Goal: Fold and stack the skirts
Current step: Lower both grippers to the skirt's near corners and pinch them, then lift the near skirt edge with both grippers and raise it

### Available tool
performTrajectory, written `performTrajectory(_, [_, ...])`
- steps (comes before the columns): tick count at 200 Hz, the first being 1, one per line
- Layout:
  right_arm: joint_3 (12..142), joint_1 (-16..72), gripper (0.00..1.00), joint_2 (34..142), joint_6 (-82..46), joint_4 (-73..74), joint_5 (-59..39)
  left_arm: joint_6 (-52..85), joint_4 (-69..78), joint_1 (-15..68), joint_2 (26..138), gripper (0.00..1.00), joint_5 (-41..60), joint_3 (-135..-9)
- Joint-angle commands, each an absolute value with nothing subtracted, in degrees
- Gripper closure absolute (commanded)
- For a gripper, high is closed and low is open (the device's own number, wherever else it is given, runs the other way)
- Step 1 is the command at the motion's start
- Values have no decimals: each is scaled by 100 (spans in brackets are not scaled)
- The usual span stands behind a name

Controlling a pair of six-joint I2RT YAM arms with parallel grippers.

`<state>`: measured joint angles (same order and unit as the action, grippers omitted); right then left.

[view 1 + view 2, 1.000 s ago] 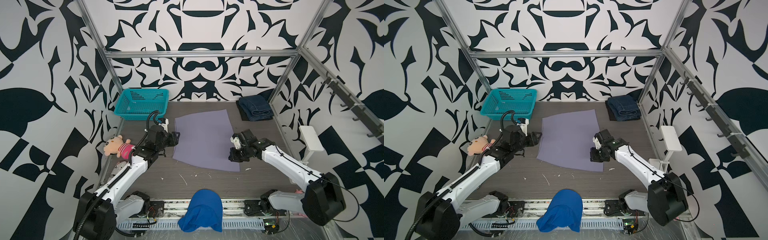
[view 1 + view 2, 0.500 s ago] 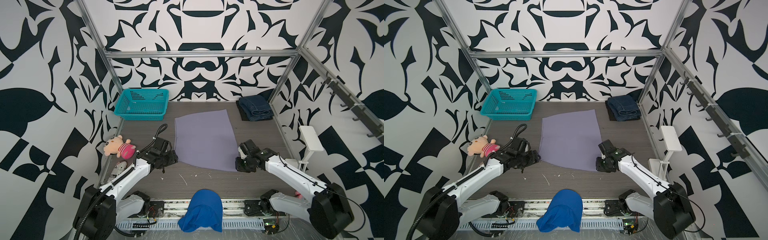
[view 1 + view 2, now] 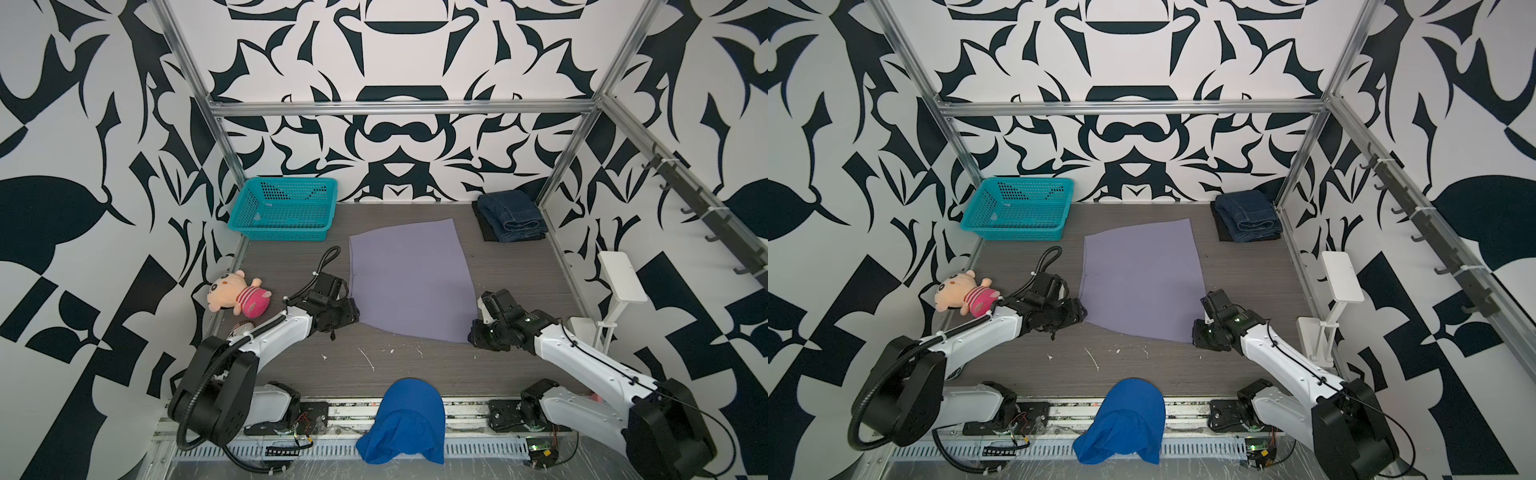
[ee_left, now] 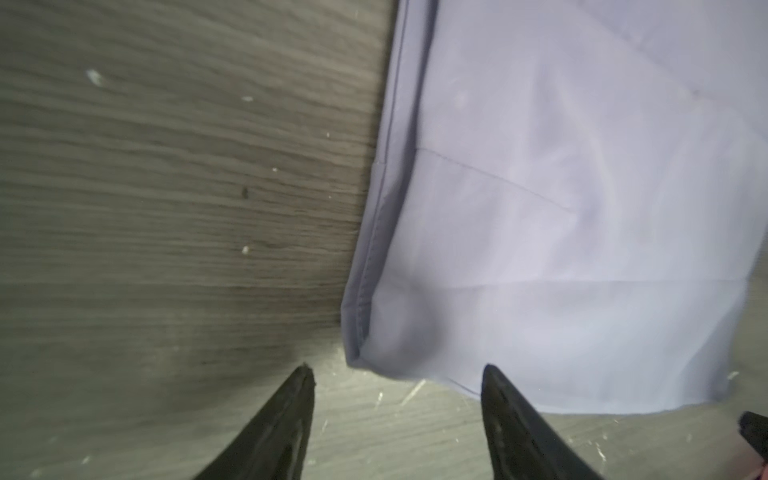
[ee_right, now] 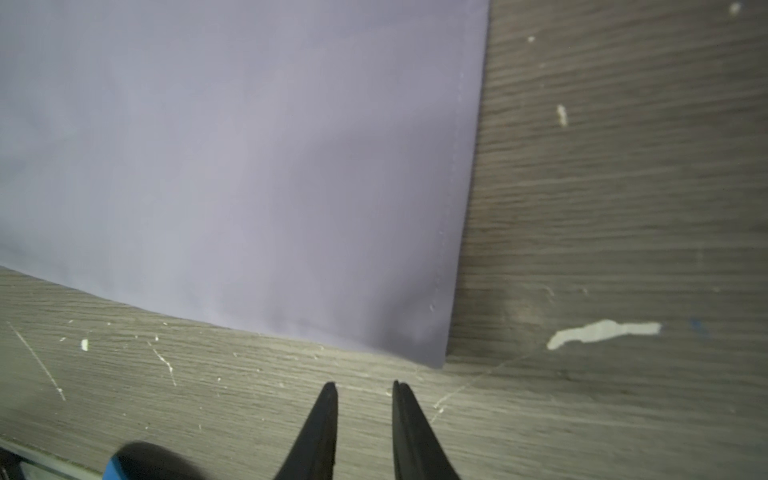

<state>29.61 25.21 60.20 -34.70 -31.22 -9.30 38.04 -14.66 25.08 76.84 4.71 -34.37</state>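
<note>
Both top views: lavender skirt (image 3: 411,278) lies flat and unfolded mid-surface (image 3: 415,365), long axis near-to-far. Denim skirt (image 3: 511,212) sits folded on black skirt (image 3: 485,230) in far right corner. Left tool (image 3: 349,311) is at lavender's near-left corner, right tool (image 3: 1197,334) at near-right; each arm is nearest its own corner. Left wrist: left tool (image 4: 397,368) wide open, empty, hem corner just ahead btwn tips. Right wrist: right tool (image 5: 363,383) parted slightly, holding nothing, corner just ahead, not touching. Prob. next: pinch both near corners, fold twd far edge. Grey woodgrain, white flecks; basket (image 3: 286,208) & plush toy (image 3: 239,293) at left, blue cap on front rail, patterned walls.
</note>
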Motion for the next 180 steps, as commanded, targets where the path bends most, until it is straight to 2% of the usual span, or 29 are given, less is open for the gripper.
performTrajectory(1, [2971,2505,71,5947,-3559,-2935,-977,3727,-1354,2480,7816,34,544,-3451])
performTrajectory(26, [2970,2490,69,5765,-3566,-2952,-833,3682,-1225,2478,8010,37,443,-3384])
performTrajectory(42, [2974,2487,68,5684,-3586,-2950,-854,3683,-1132,2476,8116,49,484,-3384])
performTrajectory(56, [2972,2487,68,5622,-3573,-2986,-845,3703,-1125,2470,8111,54,499,-3359])
performTrajectory(85, [2832,2487,68,5533,-3612,-2875,-953,3700,-1181,2474,7795,78,334,-3299])
performTrajectory(103, [2778,2487,68,5559,-3686,-2896,-1043,3692,-1360,2473,7562,88,157,-3346])
performTrajectory(115, [2812,2487,66,5557,-3755,-3054,-1057,3667,-1474,2474,7413,93,49,-3357])
performTrajectory(122, [2849,2487,63,5532,-3857,-3166,-1105,3665,-1547,2476,7349,100,-31,-3358])
performTrajectory(139, [2984,2471,49,5397,-3877,-3579,-1084,3657,-1654,2476,7026,100,-246,-3306])
performTrajectory(180, [2760,1610,46,5362,-3906,-3566,-2132,3665,-1634,2443,6797,100,-396,-3159])
